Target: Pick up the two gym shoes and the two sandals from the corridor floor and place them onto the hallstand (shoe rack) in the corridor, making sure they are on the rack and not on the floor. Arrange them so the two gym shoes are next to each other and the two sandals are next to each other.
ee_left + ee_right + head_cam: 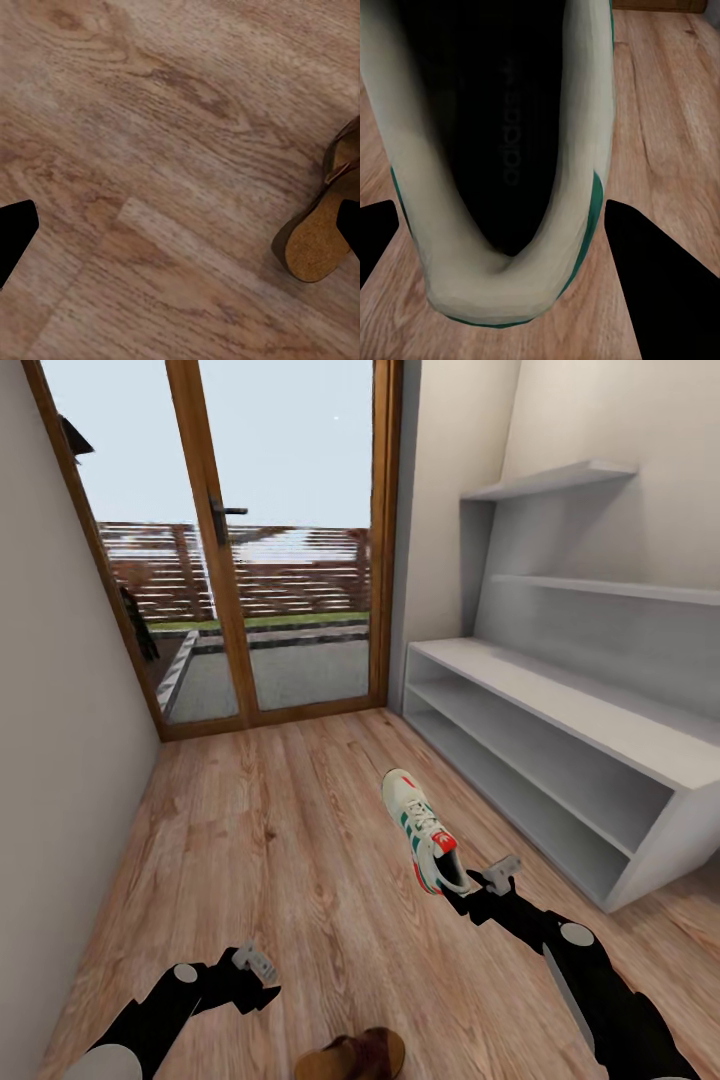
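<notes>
The right hand pinches the off-white green-striped sneaker by its heel; a loose grip could drop it before the pale-grey bench at two o'clock

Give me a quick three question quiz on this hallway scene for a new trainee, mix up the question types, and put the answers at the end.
1. True or false: the right tool holds a gym shoe at its heel end.
2. Multiple choice: where do the sandals lie? A) on the hallstand's lower shelf B) on the corridor floor near the left tool C) against the glass door
3. Short answer: how many shoes are on the hallstand?

Key
1. True; the right wrist view looks straight into the shoe's opening between the fingers.
2. B
3. None on the parts in view.
</notes>
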